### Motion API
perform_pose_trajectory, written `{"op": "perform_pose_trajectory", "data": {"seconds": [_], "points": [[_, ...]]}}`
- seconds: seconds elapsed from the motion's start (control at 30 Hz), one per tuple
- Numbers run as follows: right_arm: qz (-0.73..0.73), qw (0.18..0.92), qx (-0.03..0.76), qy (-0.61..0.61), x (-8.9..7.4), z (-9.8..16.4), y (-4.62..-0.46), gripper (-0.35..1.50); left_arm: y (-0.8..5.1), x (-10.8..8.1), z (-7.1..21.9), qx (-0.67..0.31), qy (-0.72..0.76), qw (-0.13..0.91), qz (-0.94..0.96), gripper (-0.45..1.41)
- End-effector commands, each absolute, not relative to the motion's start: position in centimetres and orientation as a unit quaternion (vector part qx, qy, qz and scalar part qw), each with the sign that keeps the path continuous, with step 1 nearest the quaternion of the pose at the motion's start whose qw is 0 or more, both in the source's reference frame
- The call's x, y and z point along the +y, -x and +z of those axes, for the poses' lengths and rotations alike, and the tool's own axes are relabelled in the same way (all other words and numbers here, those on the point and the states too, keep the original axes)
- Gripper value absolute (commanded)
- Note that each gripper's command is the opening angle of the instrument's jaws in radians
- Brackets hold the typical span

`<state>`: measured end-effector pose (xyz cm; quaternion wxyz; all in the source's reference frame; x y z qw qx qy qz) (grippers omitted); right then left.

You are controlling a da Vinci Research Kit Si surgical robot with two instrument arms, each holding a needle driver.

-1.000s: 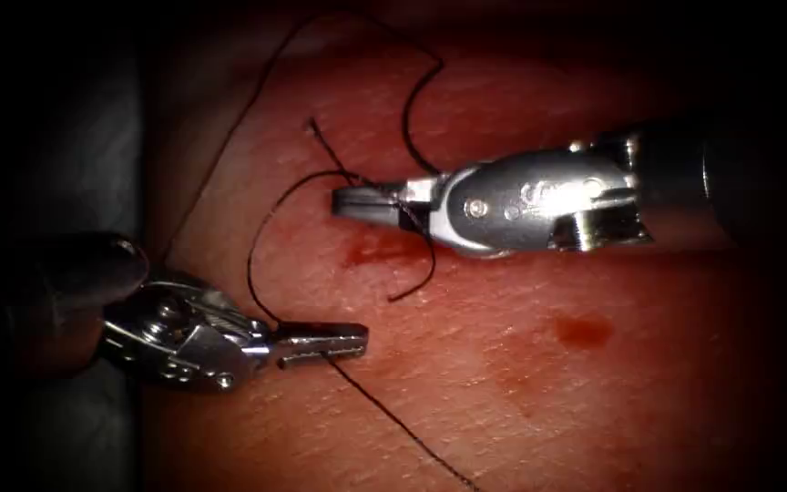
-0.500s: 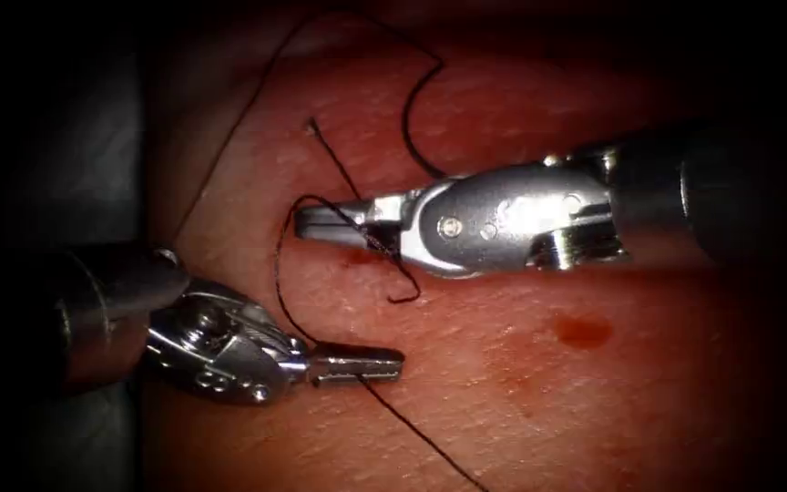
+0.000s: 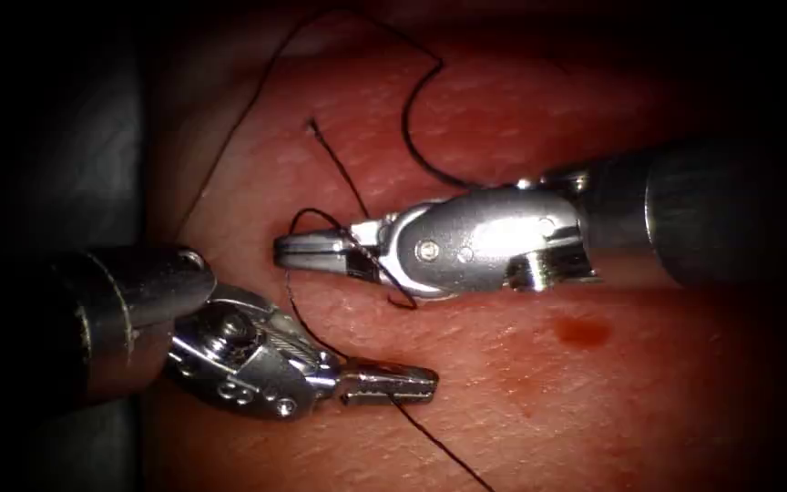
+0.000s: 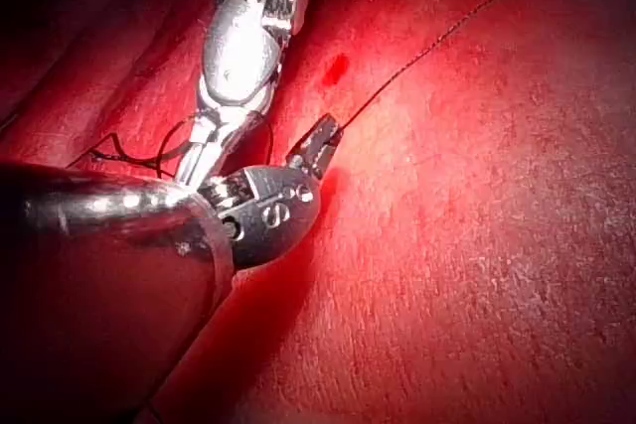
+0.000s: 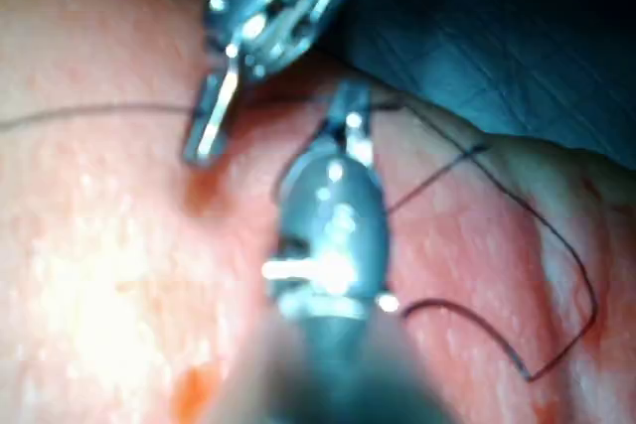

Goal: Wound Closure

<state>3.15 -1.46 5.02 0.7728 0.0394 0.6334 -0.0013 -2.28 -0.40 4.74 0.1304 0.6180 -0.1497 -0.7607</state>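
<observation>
My left tool (image 3: 403, 383) lies low on the tissue (image 3: 521, 410), its jaws shut on the black thread (image 3: 439, 446), which trails off toward the lower right. From those jaws the thread rises in a loop (image 3: 291, 273) that wraps over my right tool (image 3: 307, 251), whose jaws look shut with nothing clearly held between them. A short thread tail (image 3: 334, 164) leaves the tissue above the right jaws. The left wrist view has the left jaws (image 4: 320, 141) clamped on the thread (image 4: 447, 32). In the right wrist view the right tool (image 5: 348, 111) sits beside the left tool (image 5: 211, 131).
A red fluid spot (image 3: 583, 330) lies on the tissue below the right tool's wrist. Dark cloth (image 3: 47, 137) borders the tissue's left edge. Slack thread (image 3: 412, 100) curves across the upper tissue and passes behind the right tool.
The right tool has slid left and a little down. The left tool has moved right and down with the thread, and the loop now sits closer around the right jaws.
</observation>
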Motion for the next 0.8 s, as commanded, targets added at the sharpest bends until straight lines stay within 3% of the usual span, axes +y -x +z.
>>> {"op": "perform_pose_trajectory", "data": {"seconds": [0.03,0.13,0.37,0.53,0.8], "points": [[0.001,0.773,0.633,-0.043,-1.55,5.07,-3.20,-0.35,2.34,-0.40,4.80,-0.150,-0.619,0.131,-0.760,-0.45],[0.010,0.772,0.633,-0.048,-1.54,5.07,-3.21,-0.28,2.35,-0.40,4.80,-0.149,-0.620,0.132,-0.759,-0.45],[0.045,0.770,0.635,-0.047,-1.49,5.06,-3.27,0.68,2.40,-0.43,4.81,-0.150,-0.622,0.135,-0.757,-0.45],[0.060,0.769,0.635,-0.046,-1.46,5.05,-3.27,0.88,2.41,-0.45,4.79,-0.149,-0.624,0.137,-0.755,-0.45],[0.067,0.773,0.630,-0.039,-1.46,5.10,-3.27,0.91,2.43,-0.50,4.70,-0.146,-0.626,0.139,-0.753,-0.45]]}}
